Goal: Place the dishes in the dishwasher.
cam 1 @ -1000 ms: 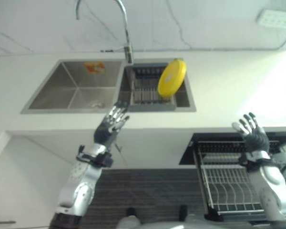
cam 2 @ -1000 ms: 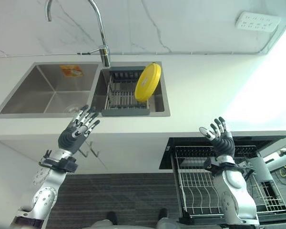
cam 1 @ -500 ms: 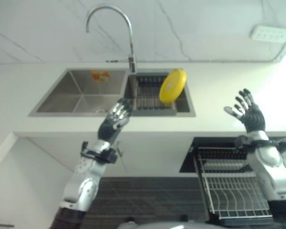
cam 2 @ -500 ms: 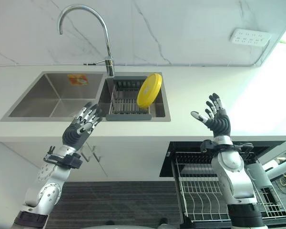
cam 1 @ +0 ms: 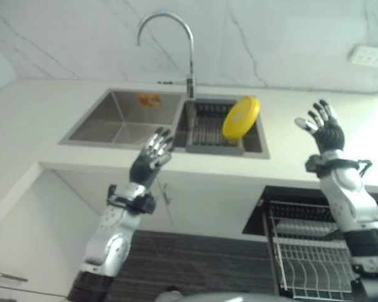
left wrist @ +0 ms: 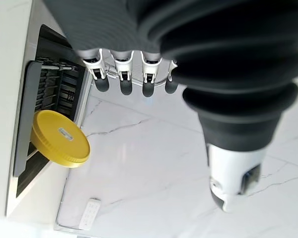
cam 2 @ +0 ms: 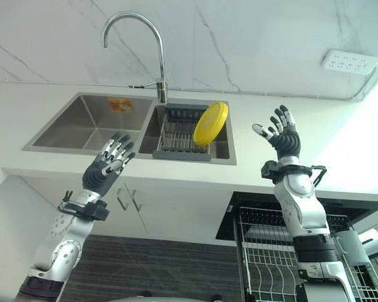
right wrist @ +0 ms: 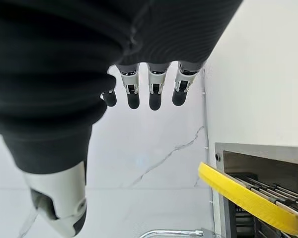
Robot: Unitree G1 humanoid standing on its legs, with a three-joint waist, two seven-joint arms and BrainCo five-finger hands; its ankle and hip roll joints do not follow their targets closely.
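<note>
**Both hands raised and empty, yellow plate propped in the sink rack**

Below the sink [cam 2: 82, 123], at the near right, the dishwasher's pulled-out wire rack [cam 2: 264, 251] stands under the counter [cam 2: 252, 119], with nothing visible on its tines. Nearer than the sink's front edge, the left hand [cam 2: 107, 168] hovers with its fingers straight and slightly spread, holding nothing. To the right of the sink, the right hand [cam 2: 282, 135] is lifted above the counter, fingers fanned wide and thumb apart, also holding nothing; its own wrist view shows the fingers [right wrist: 155, 91] straight.

Inside the sink's right basin sits a dark drying rack [cam 2: 176, 133]. The yellow plate [cam 2: 210, 123] stands on edge at that rack's right end, tilted and leaning, well apart from both hands. The sink's left basin carries an orange sticker [cam 2: 121, 104] on its back wall. Behind the sink, between the two basins, a curved chrome faucet [cam 2: 138, 38] rises against the marble wall [cam 2: 252, 44], where a white socket strip [cam 2: 349, 61] is mounted far to the right.
</note>
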